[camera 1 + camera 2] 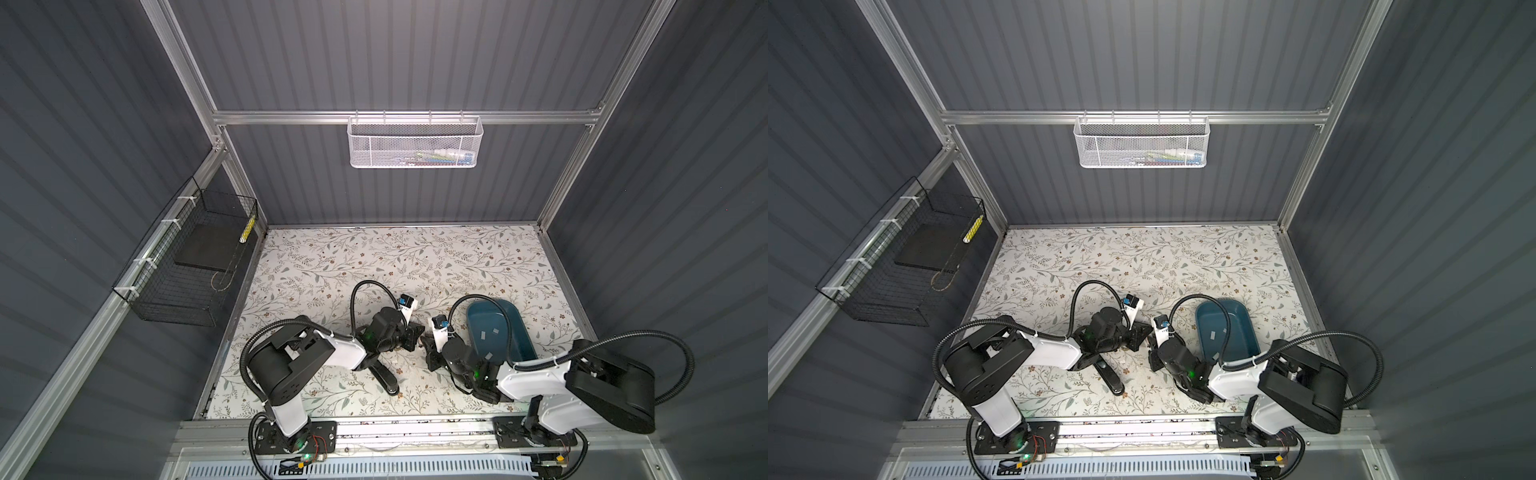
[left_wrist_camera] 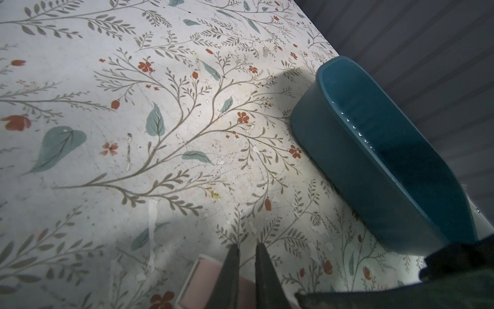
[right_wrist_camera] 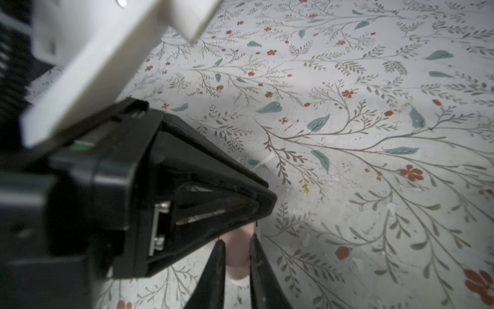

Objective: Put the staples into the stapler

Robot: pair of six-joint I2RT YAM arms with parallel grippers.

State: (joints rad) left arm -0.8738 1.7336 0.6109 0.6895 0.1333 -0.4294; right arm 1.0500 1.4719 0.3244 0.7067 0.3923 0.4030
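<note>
A black stapler (image 1: 386, 380) lies on the flowered table, partly under my left arm, and shows in both top views (image 1: 1111, 378). Grey staples (image 1: 483, 333) lie as short strips inside the teal tray (image 1: 521, 328). Both grippers meet at mid-table beside the tray. My right gripper (image 3: 236, 238) is shut on a pink, white-edged object (image 3: 238, 256). My left gripper (image 2: 247, 244) is shut, its tip (image 3: 267, 203) right at that pink object (image 2: 197, 283); I cannot tell whether it pinches it.
The teal tray (image 2: 374, 160) stands close by my right arm. A white mesh basket (image 1: 413, 141) hangs on the back wall and a black wire basket (image 1: 191, 266) on the left wall. Grey walls enclose the table.
</note>
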